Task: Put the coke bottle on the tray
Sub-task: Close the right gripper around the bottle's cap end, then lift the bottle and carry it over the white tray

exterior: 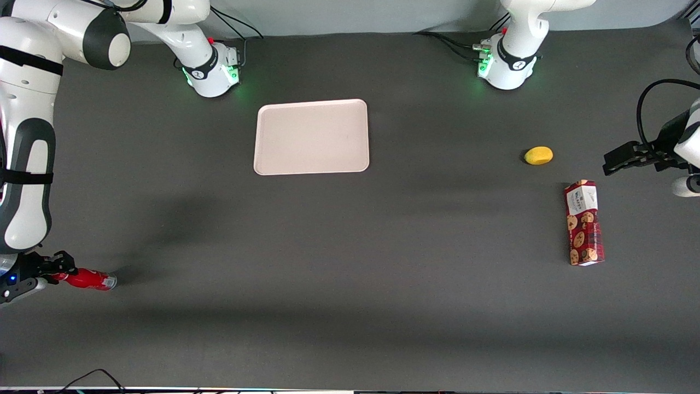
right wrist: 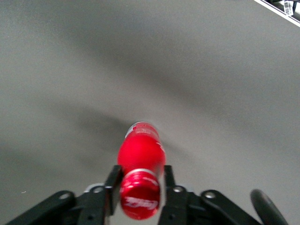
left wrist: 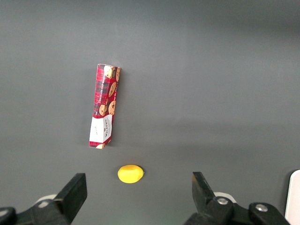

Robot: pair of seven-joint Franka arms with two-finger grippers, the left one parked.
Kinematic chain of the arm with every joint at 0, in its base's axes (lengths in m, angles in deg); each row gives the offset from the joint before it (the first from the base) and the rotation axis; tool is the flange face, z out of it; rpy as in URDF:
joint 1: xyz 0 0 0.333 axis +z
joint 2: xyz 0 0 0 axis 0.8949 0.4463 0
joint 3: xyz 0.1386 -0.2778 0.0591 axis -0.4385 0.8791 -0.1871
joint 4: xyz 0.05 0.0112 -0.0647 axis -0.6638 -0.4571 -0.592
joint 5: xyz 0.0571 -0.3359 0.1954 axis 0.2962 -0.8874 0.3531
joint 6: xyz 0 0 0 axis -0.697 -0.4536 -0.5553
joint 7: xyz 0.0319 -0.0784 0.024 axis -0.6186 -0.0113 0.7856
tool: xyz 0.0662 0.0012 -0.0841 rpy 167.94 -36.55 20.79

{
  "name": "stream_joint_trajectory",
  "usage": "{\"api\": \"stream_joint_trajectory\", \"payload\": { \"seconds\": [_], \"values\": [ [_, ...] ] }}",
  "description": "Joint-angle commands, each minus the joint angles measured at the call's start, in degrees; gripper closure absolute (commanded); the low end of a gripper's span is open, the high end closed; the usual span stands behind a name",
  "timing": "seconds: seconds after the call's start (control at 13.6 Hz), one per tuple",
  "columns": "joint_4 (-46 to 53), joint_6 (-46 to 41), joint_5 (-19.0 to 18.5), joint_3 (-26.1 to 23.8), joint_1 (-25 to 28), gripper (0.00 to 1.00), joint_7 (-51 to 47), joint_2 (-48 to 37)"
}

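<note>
The coke bottle [exterior: 90, 279] is a small red bottle upright at the working arm's end of the table, close to the front camera, its silvery base pointing down at the table. My right gripper [exterior: 54, 272] holds it at the cap end. In the right wrist view the gripper [right wrist: 139, 180] has one finger [right wrist: 112, 180] on each side of the bottle's [right wrist: 140, 152] neck, pressed against it. I cannot tell whether the bottle touches the table. The pale pinkish tray [exterior: 311, 137] lies bare, much farther from the front camera and toward the table's middle.
A red cookie-print box [exterior: 584, 222] and a small yellow fruit [exterior: 538, 155] lie toward the parked arm's end; both also show in the left wrist view, the box [left wrist: 104, 105] and the fruit [left wrist: 130, 173]. Two arm bases [exterior: 213, 68] [exterior: 506, 65] stand farthest from the camera.
</note>
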Motion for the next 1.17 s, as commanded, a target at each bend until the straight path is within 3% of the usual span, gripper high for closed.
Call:
{"api": "stream_joint_trajectory", "payload": {
  "seconds": [0.0,0.15,0.29,0.59,0.81,0.95,1.1],
  "values": [
    [1.91,-0.27,1.67,0.62,0.05,0.82,1.9,0.81],
    [2.09,-1.24,1.23,0.7,0.4,0.93,1.63,-1.2],
    [2.09,-8.84,-0.43,1.49,1.11,0.97,-0.38,-5.67],
    [0.95,-23.53,-11.14,-0.17,3.92,0.98,-12.84,-17.36],
    [-9.54,-26.73,-13.96,-5.16,4.01,0.98,-21.27,-27.88],
    [-20.44,-24.81,-18.52,-12.7,3.66,0.98,-32.67,-37.72],
    [-31.78,-21.3,-18.81,-17.91,3.4,0.97,-41.65,-46.78]
  ]
}}
